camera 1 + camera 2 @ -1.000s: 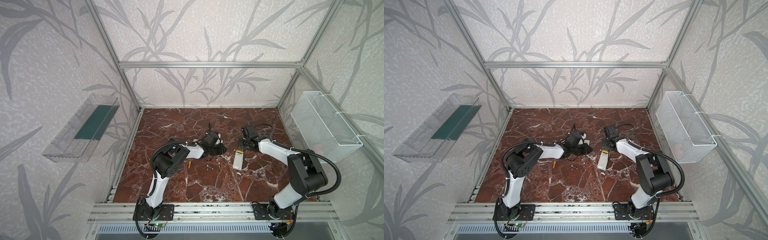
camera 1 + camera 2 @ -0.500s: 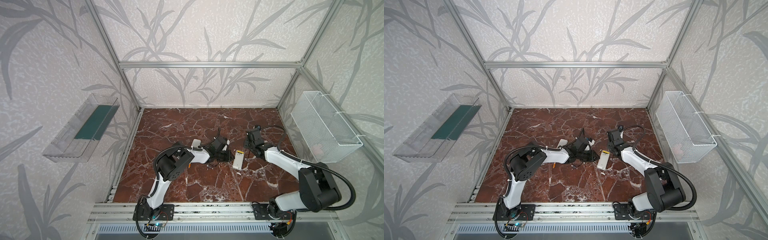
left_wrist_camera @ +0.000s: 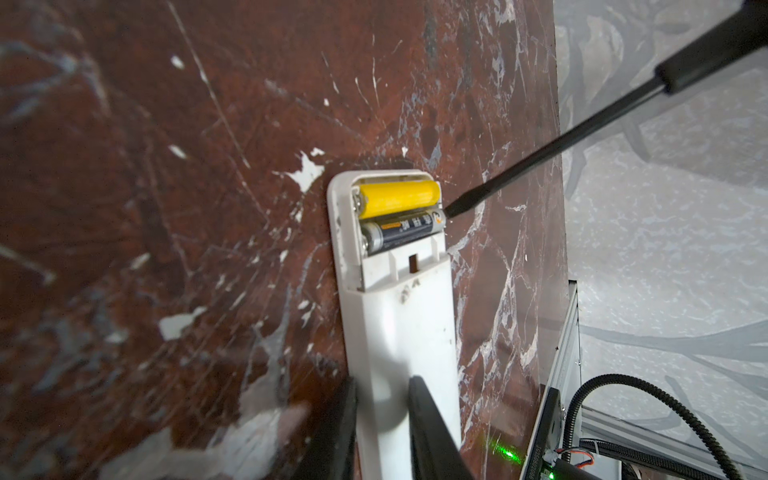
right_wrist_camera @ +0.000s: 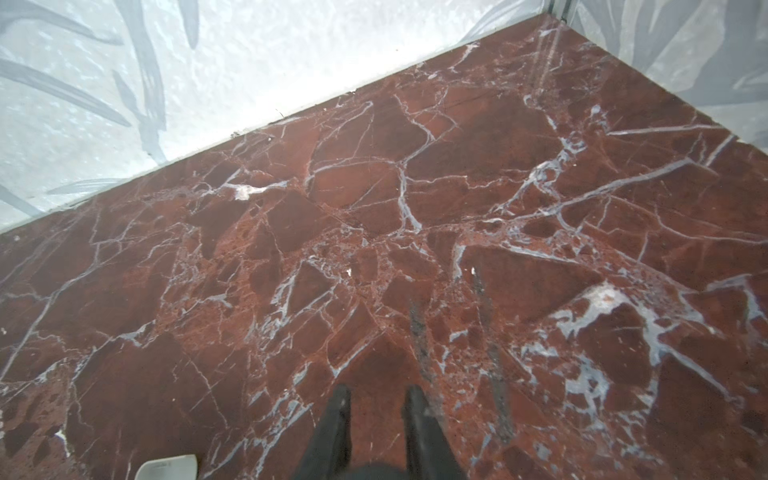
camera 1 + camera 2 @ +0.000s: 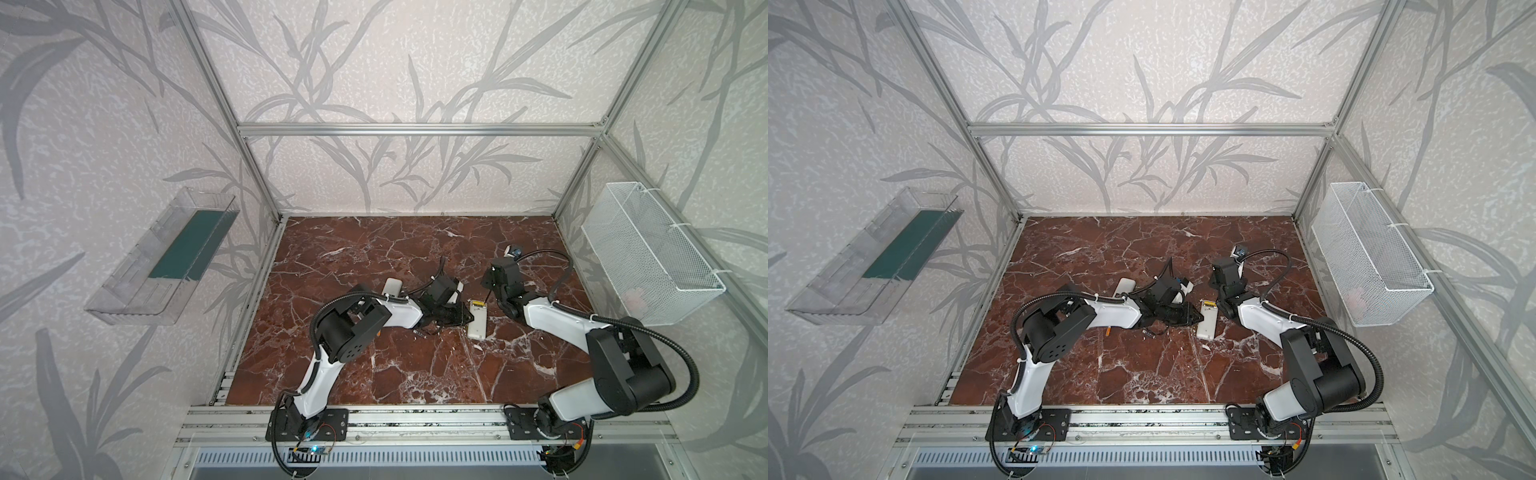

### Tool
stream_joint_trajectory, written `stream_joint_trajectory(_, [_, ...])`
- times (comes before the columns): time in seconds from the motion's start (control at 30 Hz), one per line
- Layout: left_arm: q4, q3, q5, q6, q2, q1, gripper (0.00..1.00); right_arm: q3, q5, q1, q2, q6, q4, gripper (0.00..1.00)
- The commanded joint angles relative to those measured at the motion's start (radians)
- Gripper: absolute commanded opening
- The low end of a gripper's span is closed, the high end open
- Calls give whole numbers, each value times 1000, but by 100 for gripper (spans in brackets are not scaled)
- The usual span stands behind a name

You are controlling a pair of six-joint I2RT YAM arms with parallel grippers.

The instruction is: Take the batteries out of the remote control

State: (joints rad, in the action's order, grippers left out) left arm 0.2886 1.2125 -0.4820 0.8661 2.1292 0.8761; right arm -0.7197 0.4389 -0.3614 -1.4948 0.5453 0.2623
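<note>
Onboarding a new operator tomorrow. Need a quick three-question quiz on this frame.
1. Fill in: the remote holds a yellow battery and a ___ one.
2. Which gripper carries the screwdriver? A left, B right, C neither.
3. True or false: the screwdriver tip is at the remote's battery end.
Key: 1 dark battery; 2 B, the right gripper; 3 true.

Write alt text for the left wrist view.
A white remote lies on a marble table, its open bay holding a yellow battery and a dark battery. A screwdriver tip sits at the dark battery's end; the left gripper reaches over the remote.
</note>
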Motion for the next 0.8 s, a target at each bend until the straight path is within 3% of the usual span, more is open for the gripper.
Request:
stream_joint_trajectory(0.0, [-21, 4, -7, 11, 26, 3, 24, 10, 34, -19, -10, -33, 92, 0])
stream_joint_trajectory(0.53, [-29, 2, -4, 14, 32, 0, 24, 68, 143, -83, 30, -226, 155, 0])
stream_joint_trajectory(0.77, [-34, 7, -1, 14, 36, -1, 24, 92, 135, -83, 44, -237, 166, 0])
